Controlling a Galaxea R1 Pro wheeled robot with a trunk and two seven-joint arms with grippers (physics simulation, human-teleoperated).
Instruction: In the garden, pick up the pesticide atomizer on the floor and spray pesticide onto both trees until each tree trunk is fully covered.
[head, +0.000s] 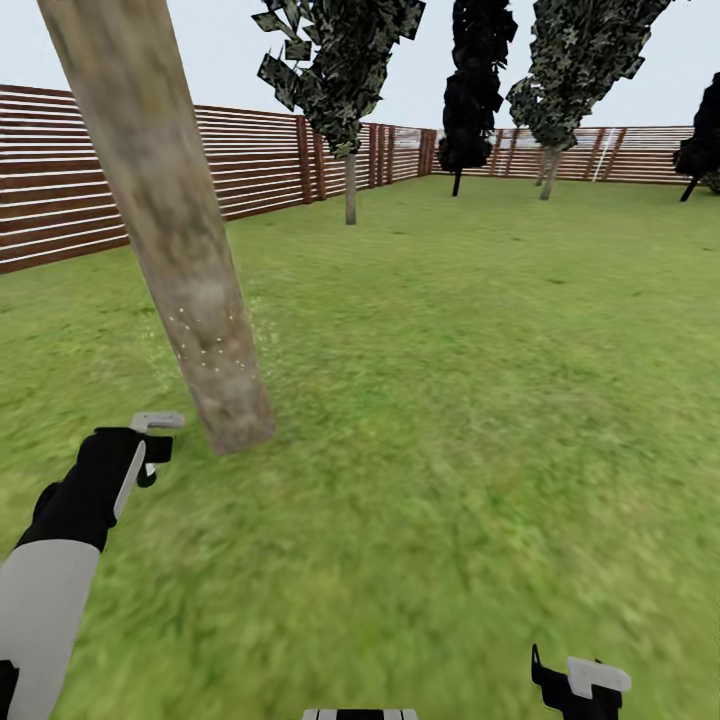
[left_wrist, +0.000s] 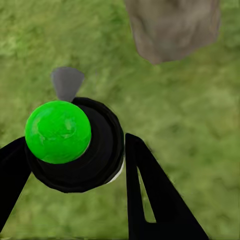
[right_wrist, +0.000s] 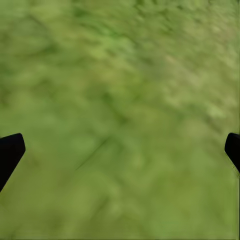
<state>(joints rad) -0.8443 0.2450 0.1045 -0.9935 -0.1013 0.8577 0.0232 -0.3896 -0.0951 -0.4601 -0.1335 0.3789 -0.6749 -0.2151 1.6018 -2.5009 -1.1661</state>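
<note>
I'm looking out over a wide, flat lawn (head: 470, 380), soft blurred green all the way to the fence (head: 240, 165), which is brown horizontal slats with darker posts running round the far side. The biggest thing close to me is one thick tree trunk (head: 170, 230): a smooth pale grey-beige cylinder, mottled brown, leaning across my head view with its base planted in the grass. A scatter of tiny white specks sits on its lower part and hangs in the air just beside it. In my left wrist view the same trunk's base (left_wrist: 172, 27) shows as a blunt grey-brown stump shape on the grass.

Further back I count four more trees: two with slim pale stems and blocky camouflage-patterned crowns (head: 345, 60), and two slim near-black ones (head: 470, 90).

My left gripper (head: 150, 440) is near the trunk's base, its black fingers (left_wrist: 155, 195) clamped around the pesticide atomizer (left_wrist: 75, 145), a round black body with a glossy bright-green dome on top and a small grey wedge-shaped nozzle pointing toward the trunk.

My right gripper (head: 585, 685) sits low over bare grass, with its two black fingertips (right_wrist: 10, 152) spread wide apart and nothing between them.
</note>
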